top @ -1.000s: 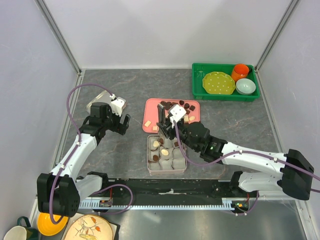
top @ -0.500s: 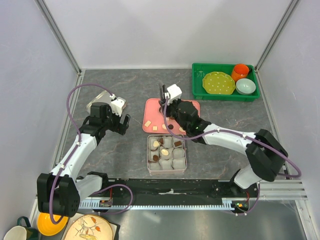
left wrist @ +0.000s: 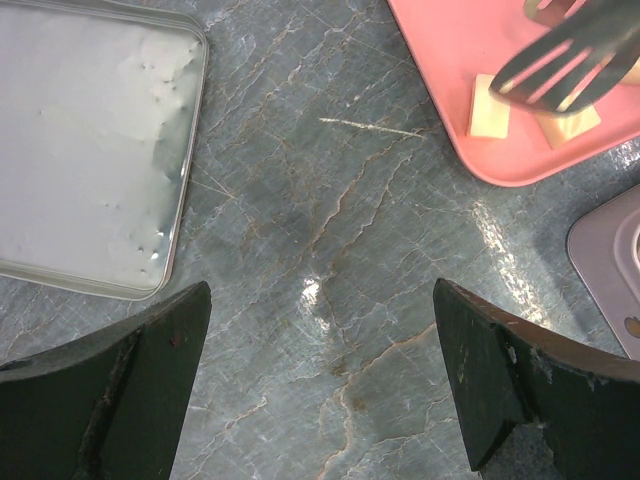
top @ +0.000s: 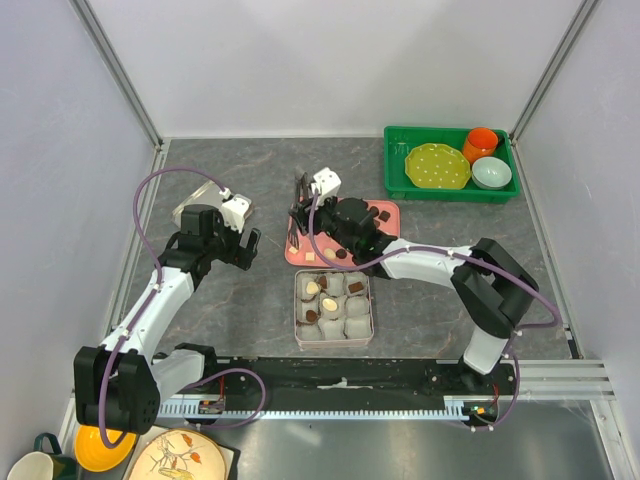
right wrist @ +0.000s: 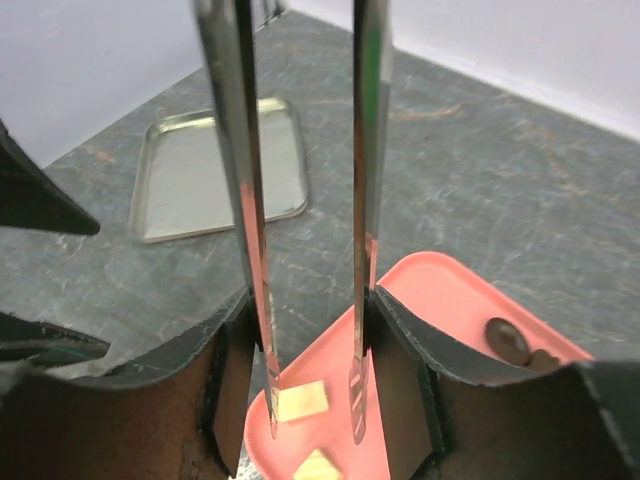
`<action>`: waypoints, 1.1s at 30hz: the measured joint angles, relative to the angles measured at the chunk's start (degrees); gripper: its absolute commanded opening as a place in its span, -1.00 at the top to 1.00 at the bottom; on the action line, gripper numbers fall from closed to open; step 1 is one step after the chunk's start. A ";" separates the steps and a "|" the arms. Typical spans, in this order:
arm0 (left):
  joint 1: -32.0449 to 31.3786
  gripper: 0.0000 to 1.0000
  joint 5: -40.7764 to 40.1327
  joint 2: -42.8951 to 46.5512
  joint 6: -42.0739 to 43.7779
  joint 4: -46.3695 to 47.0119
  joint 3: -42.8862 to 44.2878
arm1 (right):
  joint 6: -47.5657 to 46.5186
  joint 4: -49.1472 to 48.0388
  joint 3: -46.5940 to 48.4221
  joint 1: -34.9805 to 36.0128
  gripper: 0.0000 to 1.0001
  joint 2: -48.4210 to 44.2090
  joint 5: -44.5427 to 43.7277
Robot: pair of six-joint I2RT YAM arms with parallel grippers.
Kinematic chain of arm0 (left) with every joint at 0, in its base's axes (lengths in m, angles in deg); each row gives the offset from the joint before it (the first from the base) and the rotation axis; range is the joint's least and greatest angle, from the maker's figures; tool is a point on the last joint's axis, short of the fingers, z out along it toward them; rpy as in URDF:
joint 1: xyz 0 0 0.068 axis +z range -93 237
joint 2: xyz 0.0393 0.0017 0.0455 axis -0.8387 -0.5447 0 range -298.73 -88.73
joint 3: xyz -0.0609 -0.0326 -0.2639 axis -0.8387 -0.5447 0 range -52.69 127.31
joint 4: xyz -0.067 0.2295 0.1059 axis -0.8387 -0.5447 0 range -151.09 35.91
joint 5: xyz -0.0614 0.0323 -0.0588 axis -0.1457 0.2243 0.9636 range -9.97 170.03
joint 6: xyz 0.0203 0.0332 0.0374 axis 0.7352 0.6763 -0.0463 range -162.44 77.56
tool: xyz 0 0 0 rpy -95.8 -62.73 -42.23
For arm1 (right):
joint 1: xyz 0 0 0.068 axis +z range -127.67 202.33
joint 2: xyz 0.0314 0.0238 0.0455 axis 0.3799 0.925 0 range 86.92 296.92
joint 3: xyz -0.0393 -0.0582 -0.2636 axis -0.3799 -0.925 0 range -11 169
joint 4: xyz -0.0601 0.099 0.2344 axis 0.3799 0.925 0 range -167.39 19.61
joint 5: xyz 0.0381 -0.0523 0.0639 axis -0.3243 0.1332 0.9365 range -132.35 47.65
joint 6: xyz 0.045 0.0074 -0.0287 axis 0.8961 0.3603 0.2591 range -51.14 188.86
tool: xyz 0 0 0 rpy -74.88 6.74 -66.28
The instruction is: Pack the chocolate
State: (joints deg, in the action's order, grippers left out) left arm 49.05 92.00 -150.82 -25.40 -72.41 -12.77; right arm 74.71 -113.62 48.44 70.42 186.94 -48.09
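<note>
Steel lid (top: 197,206) lies flat at the left of the top view on the grey table (top: 250,300), partly under the left arm. Left gripper (left wrist: 320,300) hangs just right of the lid, above bare table. Its jaws stand wide with nothing between them.

Right gripper (right wrist: 312,330), at frame centre, is closed on steel tongs (right wrist: 245,200), with one finger against each blade. The blades stand apart and nothing is caught between the tips. The tips hang over the left end of the pink tray (right wrist: 440,300).

Chocolate (right wrist: 300,400) is found in two places.
- **On the pink tray:** The pieces lie loose. Flat cream-white squares are at the left end, one just beside the left tong tip and another lower in the wrist frame. Dark brown rounds are grouped at the tray's upper right corner in the top view, with a few more near its lower edge.
- **In the tin (top: 333,345):** The tin sits just below the tray and is filled with white crinkled paper cups (top: 355,325) in three rows of three. Cream ovals and dark pieces sit in cups of the upper rows.

Green bin (top: 450,195), at the upper right and apart from the tray, holds a yellow plate (top: 437,166), an orange cup (top: 480,143) and a pale bowl (top: 491,173).
</note>
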 measured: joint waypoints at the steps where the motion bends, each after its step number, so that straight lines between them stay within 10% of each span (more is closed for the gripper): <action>1: 0.00 -0.99 -0.04 0.00 0.00 0.00 0.00 | 0.28 -0.07 0.00 0.00 -0.16 0.46 0.72; 33: 0.00 -0.99 -1.53 0.00 0.83 0.02 -0.02 | -2.93 1.51 4.17 -0.22 -0.22 7.63 4.59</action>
State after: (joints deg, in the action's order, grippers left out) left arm 49.05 90.47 -150.82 -24.57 -72.39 -12.79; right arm 71.78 -112.11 52.61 70.20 194.57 -43.50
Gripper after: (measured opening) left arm 0.991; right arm 0.611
